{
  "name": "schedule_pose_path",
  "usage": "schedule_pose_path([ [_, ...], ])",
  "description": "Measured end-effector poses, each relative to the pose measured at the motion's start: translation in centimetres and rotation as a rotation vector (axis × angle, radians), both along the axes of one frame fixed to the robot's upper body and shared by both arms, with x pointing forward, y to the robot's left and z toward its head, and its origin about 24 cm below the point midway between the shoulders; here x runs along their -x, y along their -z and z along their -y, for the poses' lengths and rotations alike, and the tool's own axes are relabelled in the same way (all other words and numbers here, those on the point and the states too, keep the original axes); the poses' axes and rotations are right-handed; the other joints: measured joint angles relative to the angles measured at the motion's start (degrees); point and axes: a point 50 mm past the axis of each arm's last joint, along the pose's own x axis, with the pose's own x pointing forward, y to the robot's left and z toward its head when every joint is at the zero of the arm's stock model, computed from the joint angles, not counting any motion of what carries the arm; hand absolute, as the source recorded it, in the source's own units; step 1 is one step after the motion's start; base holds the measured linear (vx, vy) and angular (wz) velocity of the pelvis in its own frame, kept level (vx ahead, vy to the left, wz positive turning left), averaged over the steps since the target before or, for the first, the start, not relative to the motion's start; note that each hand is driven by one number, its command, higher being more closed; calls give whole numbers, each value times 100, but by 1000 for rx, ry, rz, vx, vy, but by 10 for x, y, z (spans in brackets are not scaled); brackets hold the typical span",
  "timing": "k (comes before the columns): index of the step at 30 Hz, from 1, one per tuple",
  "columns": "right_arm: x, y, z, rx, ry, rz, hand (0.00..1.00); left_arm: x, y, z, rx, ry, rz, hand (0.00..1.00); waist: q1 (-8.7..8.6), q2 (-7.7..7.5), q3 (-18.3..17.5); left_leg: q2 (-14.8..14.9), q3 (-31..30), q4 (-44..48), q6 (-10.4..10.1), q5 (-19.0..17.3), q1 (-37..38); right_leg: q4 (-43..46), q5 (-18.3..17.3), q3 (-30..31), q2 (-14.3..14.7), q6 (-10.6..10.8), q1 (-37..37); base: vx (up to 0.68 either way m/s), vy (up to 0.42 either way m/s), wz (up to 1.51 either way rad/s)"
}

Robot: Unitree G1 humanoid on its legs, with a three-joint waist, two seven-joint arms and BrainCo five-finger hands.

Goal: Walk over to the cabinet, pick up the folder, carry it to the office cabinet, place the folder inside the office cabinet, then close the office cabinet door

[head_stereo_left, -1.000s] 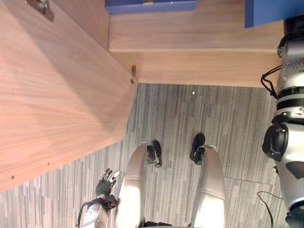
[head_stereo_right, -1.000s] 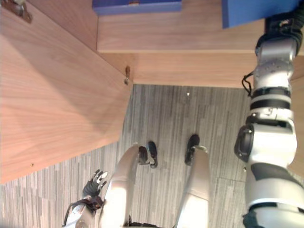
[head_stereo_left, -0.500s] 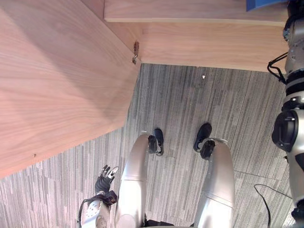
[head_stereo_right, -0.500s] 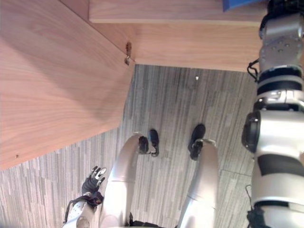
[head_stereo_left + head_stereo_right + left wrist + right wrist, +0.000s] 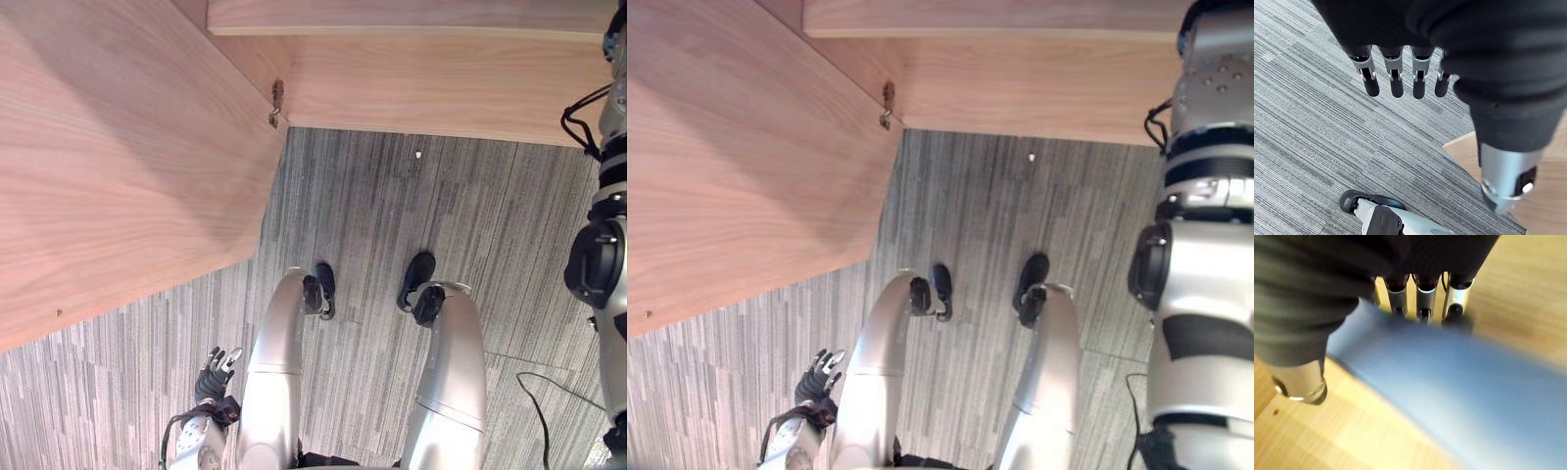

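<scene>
From my station, the floor is a grey carpet (image 5: 372,215) woven in thin stripes of lighter and darker grey, with the stripes in the middle stretch running away from the camera. A small white speck (image 5: 418,155) lies on it near its far edge, well apart from anything else on the floor. Towards the lower right I can make out a faint seam (image 5: 509,360) where two carpet tiles meet. The patch at the lower left (image 5: 78,392) looks paler, with whiter streaks mixed into the grey. In the left wrist view I see the same striped carpet (image 5: 1317,137) from closer, its lines slanting across the floor.
</scene>
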Motion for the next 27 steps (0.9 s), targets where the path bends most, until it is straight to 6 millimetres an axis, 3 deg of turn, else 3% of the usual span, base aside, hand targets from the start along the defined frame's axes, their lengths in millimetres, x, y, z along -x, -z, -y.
schedule_pose_path([
  [5,1,-2,-2,59,0,10,0,0,0,0,1,0,2,0,5,1,-1,4,-39,67,-9,-4,-26,55,-25,-26,-6,-29,-3,-4,4,1],
  [10,-11,16,5,428,114,-249,0,-3,-1,-1,-1,20,11,0,3,2,-1,4,-151,209,-51,-32,-99,194,-95,-123,-43,-67,2,-15,15,5],
  [13,-15,25,8,529,146,-330,0,-4,-2,-3,-3,27,20,0,-18,2,-3,5,-269,403,-97,-92,-180,408,-223,-199,-80,-104,-27,-15,-10,10],
  [22,-13,30,17,710,215,-385,0,-7,-5,-20,-5,-32,39,0,16,-21,-48,79,-501,1028,-207,-299,-483,1064,-506,-301,-104,-167,-276,-32,-21,3],
  [25,-16,53,25,786,248,-460,0,-5,-3,-20,3,-21,29,0,39,-106,-208,90,-528,1016,-224,-293,-464,1061,-521,-336,-96,-190,-255,0,0,0],
  [27,-23,87,25,877,277,-561,0,-3,-1,-19,9,-20,17,0,25,-211,-302,98,-545,902,-249,-282,-272,946,-524,-385,-86,-195,-48,0,0,0],
])
